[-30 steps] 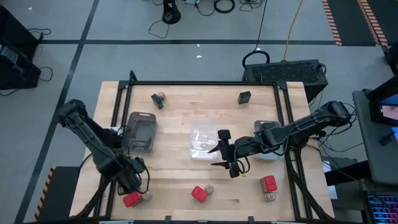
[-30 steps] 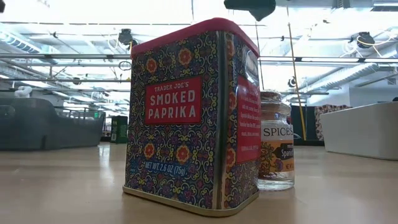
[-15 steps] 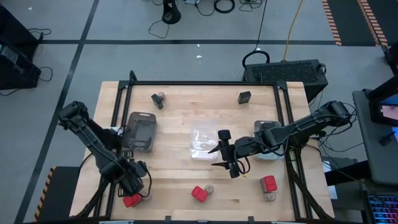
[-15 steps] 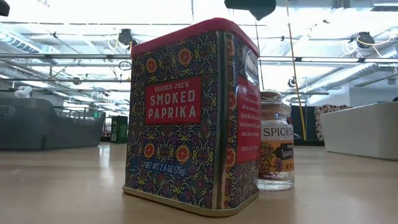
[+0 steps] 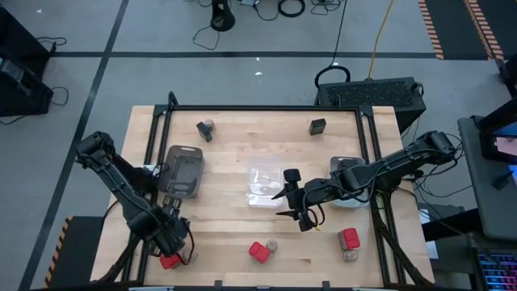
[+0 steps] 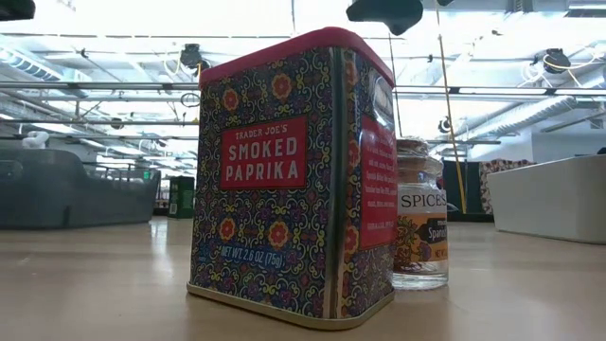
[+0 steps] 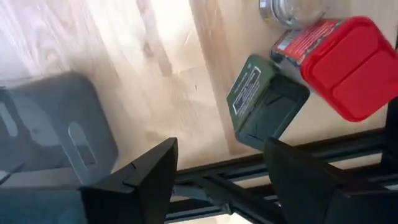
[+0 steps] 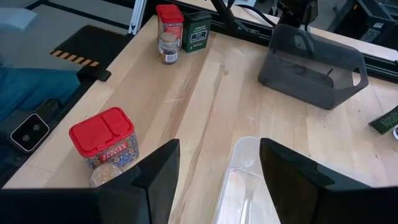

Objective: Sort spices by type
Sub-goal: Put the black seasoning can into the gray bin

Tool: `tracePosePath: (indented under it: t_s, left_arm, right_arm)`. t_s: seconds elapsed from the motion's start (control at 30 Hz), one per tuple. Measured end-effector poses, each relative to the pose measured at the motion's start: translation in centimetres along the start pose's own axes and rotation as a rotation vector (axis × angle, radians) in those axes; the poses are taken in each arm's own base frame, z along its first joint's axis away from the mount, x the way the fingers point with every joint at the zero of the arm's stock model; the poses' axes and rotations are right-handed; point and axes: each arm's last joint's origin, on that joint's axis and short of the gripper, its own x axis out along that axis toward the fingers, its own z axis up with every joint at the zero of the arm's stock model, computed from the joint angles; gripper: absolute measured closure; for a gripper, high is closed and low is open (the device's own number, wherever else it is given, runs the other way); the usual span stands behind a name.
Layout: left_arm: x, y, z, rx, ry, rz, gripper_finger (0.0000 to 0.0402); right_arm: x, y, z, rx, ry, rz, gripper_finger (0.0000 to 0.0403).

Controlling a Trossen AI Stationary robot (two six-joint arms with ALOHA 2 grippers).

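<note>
1. Left hand (image 5: 172, 242) low over the near-left corner of the table (image 5: 242, 145), fingers (image 7: 140, 180) spread apart, nothing between them.
2. Just ahead of that hand: a red box (image 7: 348, 68), a dark box (image 7: 264, 102) touching it, and a round jar (image 7: 292, 9) beside them.
3. Right hand (image 5: 292, 212) near mid-table, above the edge of a clear tray (image 5: 265, 187), fingers (image 8: 155, 174) parted and holding nothing.
4. Second red box (image 5: 258, 251) at the near edge, centre, with a small jar (image 5: 273, 244) touching it.
5. Third red box (image 5: 349, 238) near right, a jar (image 5: 350, 255) just in front of it.
6. Black box (image 5: 317, 125) at the far edge; another dark box with a jar (image 5: 207, 128) far left.
7. Grey tray (image 5: 182, 168) at left, between the far pair and the left hand.
8. From table height, a paprika tin (image 6: 289, 175) fills the frame, a jar marked "SPICES" (image 6: 421, 213) close behind it.
</note>
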Motion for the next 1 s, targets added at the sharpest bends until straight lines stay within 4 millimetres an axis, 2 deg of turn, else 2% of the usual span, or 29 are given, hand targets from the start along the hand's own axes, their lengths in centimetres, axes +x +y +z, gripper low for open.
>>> tracePosePath:
  t_s: [0.2,0.6,0.83,1.0]
  left_arm:
    - [0.4,-1.4,0.4,0.023,-0.099,-0.057,0.016]
    - [1.6,-3.1,-0.9,0.009,-0.064,-0.036,0.016]
    - [4.1,-3.3,-1.1,0.026,0.01,0.022,0.016]
    - [4.7,-3.4,-0.9,0.048,0.021,0.041,0.016]
  right_arm:
    - [0.0,0.0,0.0,0.0,0.0,0.0,0.02]
    - [0.0,0.0,-0.1,-0.001,0.011,0.001,0.02]
    - [0.0,0.0,-0.1,-0.002,0.012,0.001,0.02]
    - [0.0,0.0,-0.1,-0.002,0.013,0.001,0.02]
